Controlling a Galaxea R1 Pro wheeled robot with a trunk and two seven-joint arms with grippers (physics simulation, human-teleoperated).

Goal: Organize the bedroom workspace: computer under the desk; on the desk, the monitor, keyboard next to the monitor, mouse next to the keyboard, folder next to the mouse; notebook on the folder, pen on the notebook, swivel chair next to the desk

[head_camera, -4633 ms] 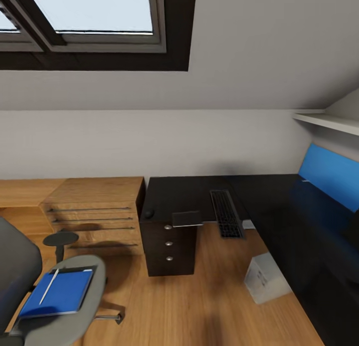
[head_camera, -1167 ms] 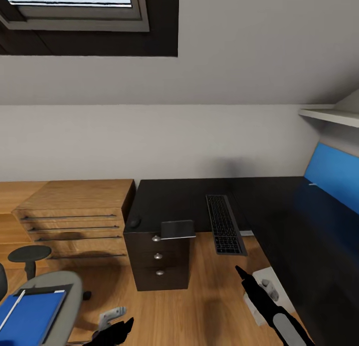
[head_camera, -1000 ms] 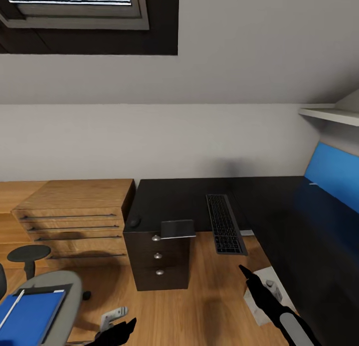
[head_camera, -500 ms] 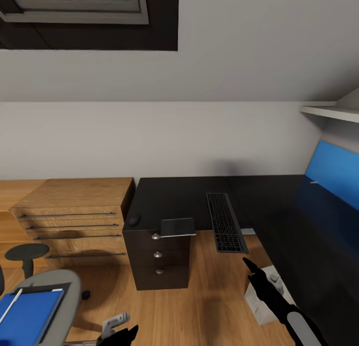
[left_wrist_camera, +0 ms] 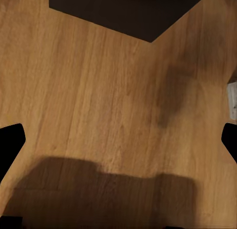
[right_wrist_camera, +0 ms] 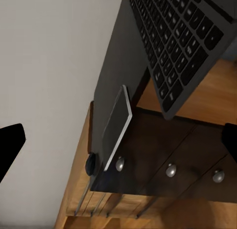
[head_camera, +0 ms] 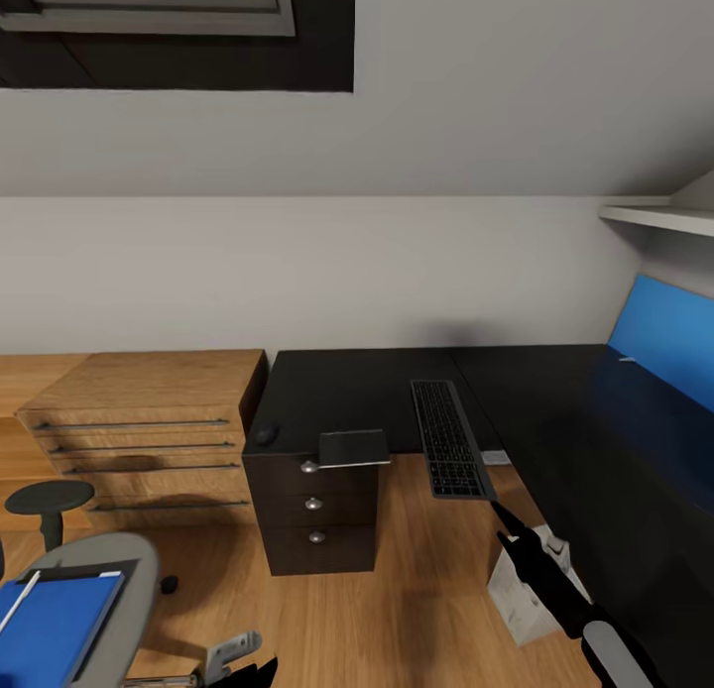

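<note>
Keyboard (head_camera: 451, 437) overhangs the table's (head_camera: 347, 396) front edge, beside the notebook (head_camera: 354, 448). Your right tool (head_camera: 502, 517) has risen toward it, fingers spread wide, empty; the left tool is open and empty too.

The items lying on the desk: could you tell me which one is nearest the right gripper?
The keyboard. Its near end overhangs the desk edge just beyond the right gripper, while the notebook and mouse lie farther off toward the drawers.
</note>
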